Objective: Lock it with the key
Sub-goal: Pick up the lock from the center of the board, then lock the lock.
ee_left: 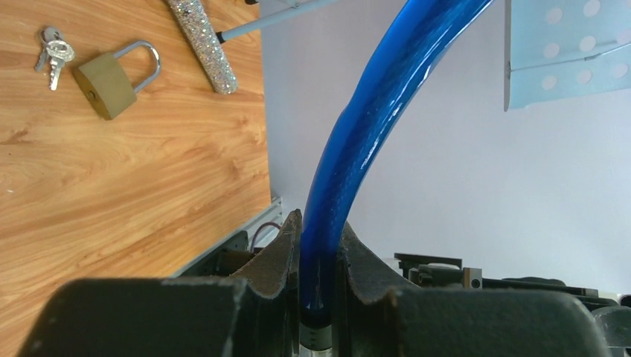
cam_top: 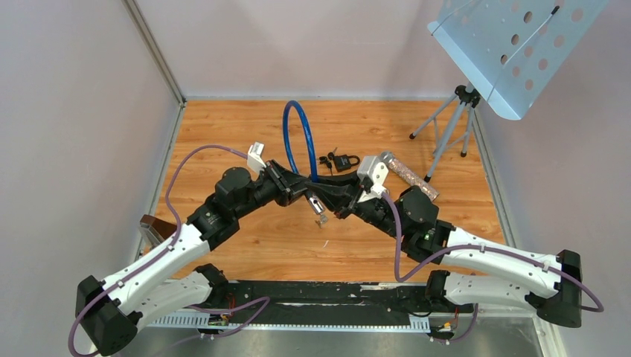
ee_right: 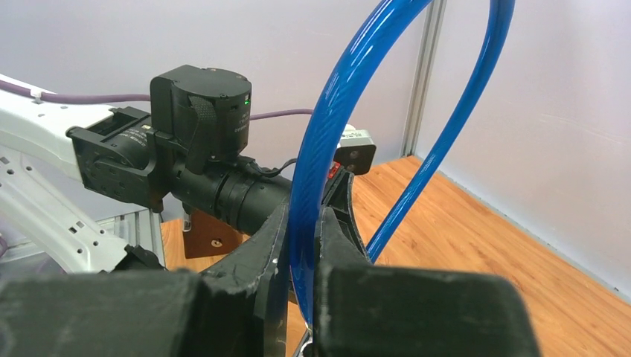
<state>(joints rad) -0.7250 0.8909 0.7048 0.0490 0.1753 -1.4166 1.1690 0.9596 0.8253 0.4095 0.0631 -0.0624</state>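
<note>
The top external camera looks down from above and behind the arm bases (cam_top: 212, 282), taking in the whole table (cam_top: 253, 249). Each wrist camera sits close behind its own jaws: beyond the left gripper (ee_left: 320, 223) lies the padlock (ee_left: 104, 83), and beyond the right gripper (ee_right: 301, 212) the left arm (ee_right: 201, 141). All three views share the blue cable loop (cam_top: 310, 149).

We see the glossy blue plastic-coated cable loop (ee_right: 327, 126) pinched between the black fingers of our right gripper (ee_right: 303, 223), arching upward; the left arm's black wrist (ee_right: 208, 141) sits just behind, over the orange wooden tabletop (ee_right: 476, 245)
</note>
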